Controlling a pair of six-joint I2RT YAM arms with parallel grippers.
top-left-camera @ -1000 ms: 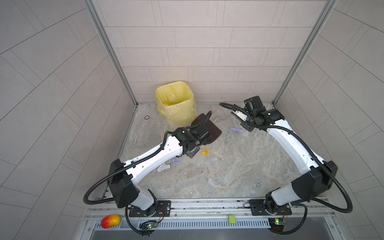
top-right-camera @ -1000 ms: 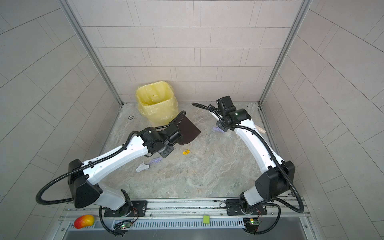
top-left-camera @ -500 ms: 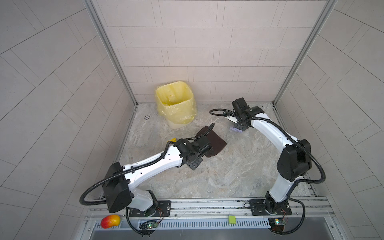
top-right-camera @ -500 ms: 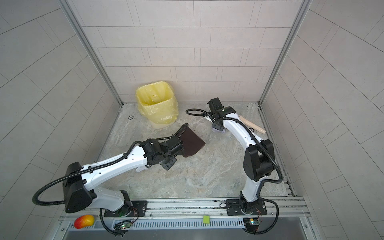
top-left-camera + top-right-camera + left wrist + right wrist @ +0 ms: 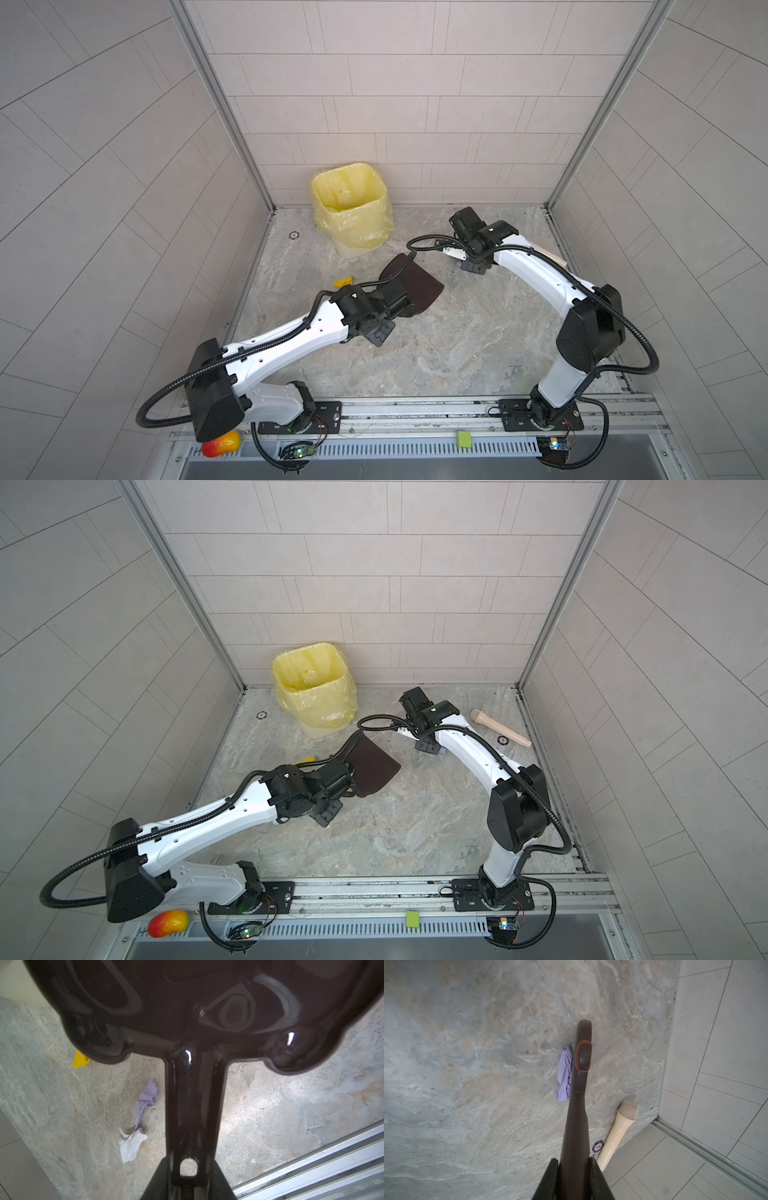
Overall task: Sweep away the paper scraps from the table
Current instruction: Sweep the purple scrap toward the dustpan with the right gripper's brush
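Right tool (image 5: 574, 1169) clamps brush (image 5: 581, 1057) beside lilac scrap (image 5: 564, 1074); left tool (image 5: 188, 1184) clamps dustpan (image 5: 207, 1001).

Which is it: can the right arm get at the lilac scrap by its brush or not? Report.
Probably yes. The right hand is shut on the brush, and the lilac scrap lies close beside the brush on the table, with nothing between them. A sideways sweep should catch it.

The dustpan (image 5: 419, 286) is gleaming dark brown, the brush (image 5: 577, 1105) brown with an orange ring, the bin (image 5: 361, 232) yellow, scraps (image 5: 142, 1105) lilac, white, yellow.
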